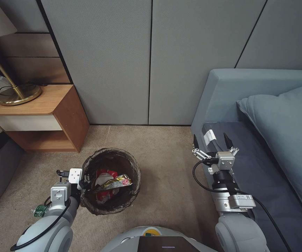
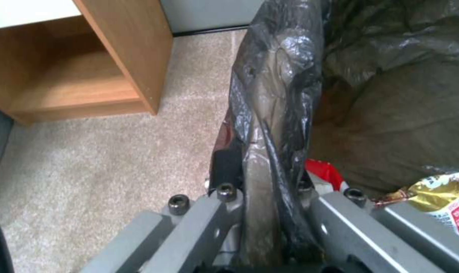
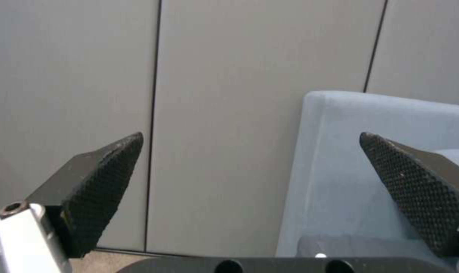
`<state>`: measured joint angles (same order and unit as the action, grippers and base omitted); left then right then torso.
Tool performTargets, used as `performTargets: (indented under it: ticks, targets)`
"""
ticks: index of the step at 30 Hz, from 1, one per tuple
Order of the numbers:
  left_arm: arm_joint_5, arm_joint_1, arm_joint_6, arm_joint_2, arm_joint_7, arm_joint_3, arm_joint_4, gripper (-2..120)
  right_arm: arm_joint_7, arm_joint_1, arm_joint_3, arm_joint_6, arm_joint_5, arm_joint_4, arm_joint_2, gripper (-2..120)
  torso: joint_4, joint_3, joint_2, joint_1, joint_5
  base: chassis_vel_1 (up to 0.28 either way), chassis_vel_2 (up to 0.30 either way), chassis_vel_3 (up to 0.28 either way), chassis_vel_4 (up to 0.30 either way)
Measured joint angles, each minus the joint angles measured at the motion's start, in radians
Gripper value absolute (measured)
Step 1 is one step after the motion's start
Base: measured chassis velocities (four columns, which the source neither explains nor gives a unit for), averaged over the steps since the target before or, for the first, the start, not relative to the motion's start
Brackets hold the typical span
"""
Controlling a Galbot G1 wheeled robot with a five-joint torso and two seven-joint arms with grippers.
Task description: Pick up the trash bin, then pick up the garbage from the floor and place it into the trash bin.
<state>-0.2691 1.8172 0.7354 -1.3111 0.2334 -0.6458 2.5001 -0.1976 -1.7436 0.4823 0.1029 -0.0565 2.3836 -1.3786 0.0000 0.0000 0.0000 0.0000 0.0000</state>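
Note:
The trash bin [image 1: 110,154], round and lined with a dark crinkled bag, is over the carpet in front of me in the head view. My left gripper [image 1: 84,184] is shut on its near-left rim. The left wrist view shows that rim and bag [image 2: 270,113] pinched in the left gripper [image 2: 265,178]. Garbage lies inside the bin: a red-and-white packet [image 1: 103,176] and a gold foil wrapper [image 1: 117,182], with the foil [image 2: 436,189] also in the left wrist view. A small green-labelled bottle [image 1: 39,211] lies on the carpet by my left arm. My right gripper [image 1: 212,141] is open and holds nothing, raised over the sofa's edge; the right gripper [image 3: 250,136] faces the wall.
A wooden nightstand [image 1: 42,119] with a brass lamp base [image 1: 18,95] stands at the left. A blue sofa [image 1: 262,168] with a cushion [image 1: 290,129] fills the right. Grey wall panels [image 1: 151,59] close the back. Beige carpet [image 1: 168,168] lies between bin and sofa.

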Motion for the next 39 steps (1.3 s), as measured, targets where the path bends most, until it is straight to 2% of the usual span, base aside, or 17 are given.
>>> performTargets:
  ticks: [20,39]
  targets:
    - [0.006,0.004,0.000,-0.011,0.001,-0.005,0.000,3,-0.001,-0.003,-0.006,0.006,-0.004,0.003,0.007,100,-0.0001,0.000,0.000,0.000,0.0000,0.000,0.000,0.000,0.000]
    - [0.009,0.006,0.000,-0.014,0.001,-0.007,0.000,3,-0.002,0.001,-0.015,0.005,-0.002,-0.009,0.016,100,0.0000,0.000,0.000,0.000,0.0000,0.051,0.052,0.048,0.045]
